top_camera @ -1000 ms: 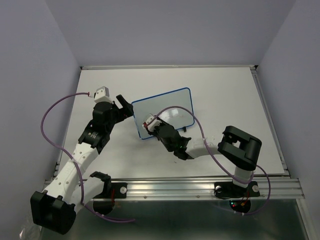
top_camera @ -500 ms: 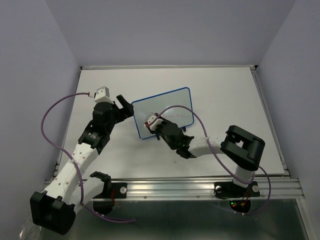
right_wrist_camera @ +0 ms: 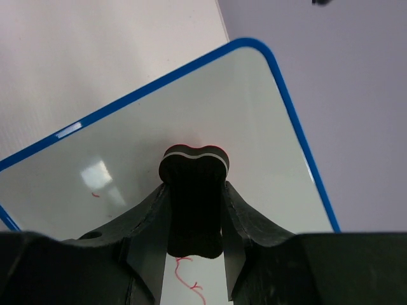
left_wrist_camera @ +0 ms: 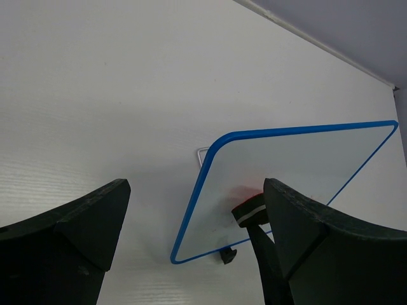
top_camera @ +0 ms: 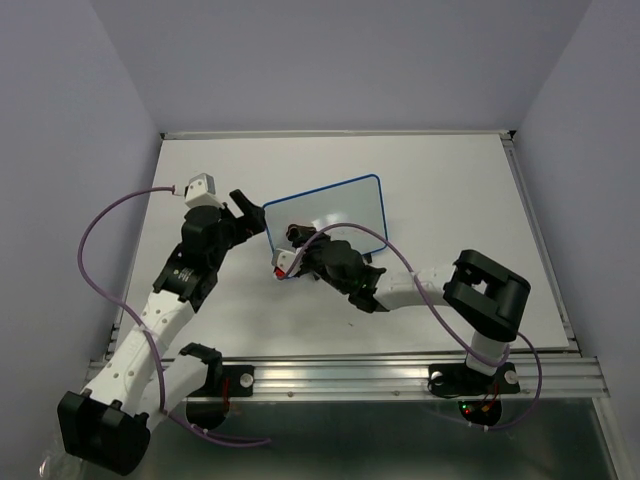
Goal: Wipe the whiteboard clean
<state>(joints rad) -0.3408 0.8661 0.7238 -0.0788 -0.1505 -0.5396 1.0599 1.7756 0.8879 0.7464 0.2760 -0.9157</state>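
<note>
The whiteboard [top_camera: 335, 205], white with a thin blue frame, stands tilted in the middle of the table. My right gripper [top_camera: 300, 243] is shut on a black eraser [top_camera: 295, 236] and presses it against the board's lower left part. In the right wrist view the eraser [right_wrist_camera: 194, 190] sits between my fingers [right_wrist_camera: 149, 222] on the whiteboard [right_wrist_camera: 254, 127], with a red scribble [right_wrist_camera: 188, 279] just below it and a small red mark [right_wrist_camera: 95, 194] at the left. My left gripper [top_camera: 247, 213] is open and empty, just left of the board's left edge. The left wrist view shows the whiteboard [left_wrist_camera: 299, 159] and the eraser [left_wrist_camera: 249, 210].
The white tabletop [top_camera: 450, 180] is bounded by lilac walls at the back and sides. A metal rail [top_camera: 400, 375] runs along the near edge. Purple cables loop from both arms; the right one [top_camera: 370, 235] crosses in front of the board. A black foot [top_camera: 372, 259] shows under the board.
My right gripper has slid the eraser leftward across the board's lower part, and its wrist has turned. The left gripper has stayed beside the board's left edge, nearly still.
</note>
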